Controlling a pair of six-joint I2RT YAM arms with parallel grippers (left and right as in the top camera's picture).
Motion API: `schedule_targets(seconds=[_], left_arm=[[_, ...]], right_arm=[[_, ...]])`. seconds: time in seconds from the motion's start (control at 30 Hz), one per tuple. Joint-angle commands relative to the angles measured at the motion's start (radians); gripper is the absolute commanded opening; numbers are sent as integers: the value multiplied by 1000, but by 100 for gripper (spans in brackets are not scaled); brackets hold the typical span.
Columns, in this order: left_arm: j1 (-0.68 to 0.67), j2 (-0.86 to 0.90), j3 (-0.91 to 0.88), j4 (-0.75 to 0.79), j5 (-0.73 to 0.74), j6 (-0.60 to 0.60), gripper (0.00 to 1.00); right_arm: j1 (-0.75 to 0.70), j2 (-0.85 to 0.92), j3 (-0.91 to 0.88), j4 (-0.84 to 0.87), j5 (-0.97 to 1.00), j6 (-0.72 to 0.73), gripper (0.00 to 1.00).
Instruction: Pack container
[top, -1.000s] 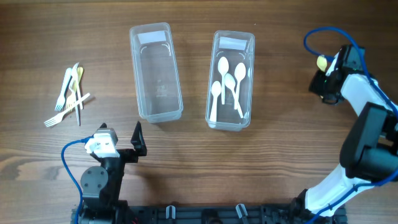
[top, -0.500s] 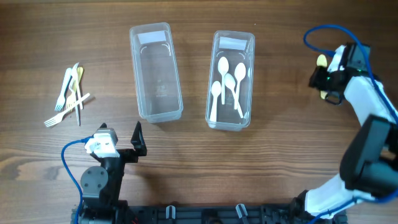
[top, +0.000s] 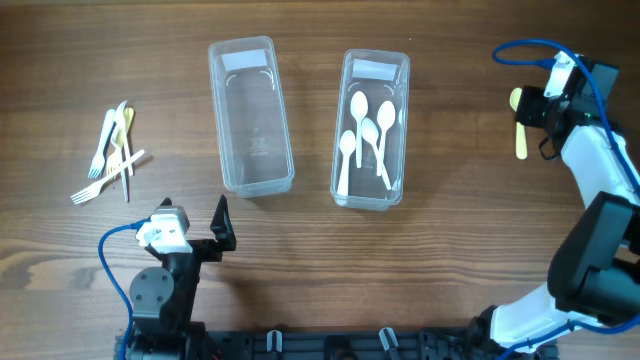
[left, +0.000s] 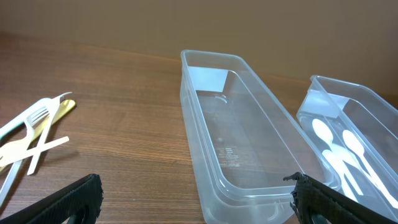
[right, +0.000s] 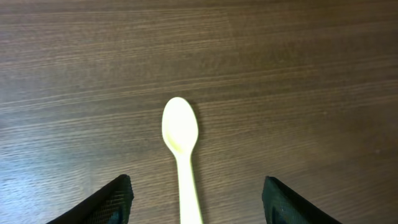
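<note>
Two clear containers stand side by side: the left container (top: 250, 115) (left: 242, 143) is empty, and the right container (top: 370, 130) (left: 348, 146) holds several white spoons (top: 365, 130). A pile of pale forks (top: 112, 150) (left: 31, 134) lies at the far left. A yellow spoon (top: 519, 125) (right: 181, 143) lies flat on the table at the far right. My right gripper (top: 533, 108) (right: 198, 202) is open above it, one finger on each side of the handle and clear of it. My left gripper (top: 190, 235) (left: 199, 202) is open and empty near the front edge, facing the empty container.
Bare wooden table (top: 460, 250) lies between the containers and the yellow spoon. A blue cable (top: 520, 50) loops over the right arm. The left arm's base (top: 160, 295) stands at the front left.
My right gripper has gone from shut to open and drawn back to the right. The yellow spoon it held now lies on the table. The left arm has not moved.
</note>
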Motion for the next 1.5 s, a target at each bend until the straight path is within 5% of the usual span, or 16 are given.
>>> schedule_targets(seconds=[0.0, 0.37, 0.7, 1.2, 1.47], left_arm=[[6, -8, -6, 3, 16, 23, 100], [6, -8, -6, 3, 16, 23, 100], [6, -8, -6, 3, 16, 23, 100], [6, -8, -6, 3, 16, 23, 100], [6, -8, -6, 3, 16, 23, 100]], right_arm=[[0, 88, 5, 13, -31, -25, 65], [-1, 280, 5, 42, -76, -54, 59], [-1, 291, 31, -10, -101, -49, 4], [21, -84, 35, -59, -263, 68, 4], [233, -182, 34, -146, -475, 229, 4]])
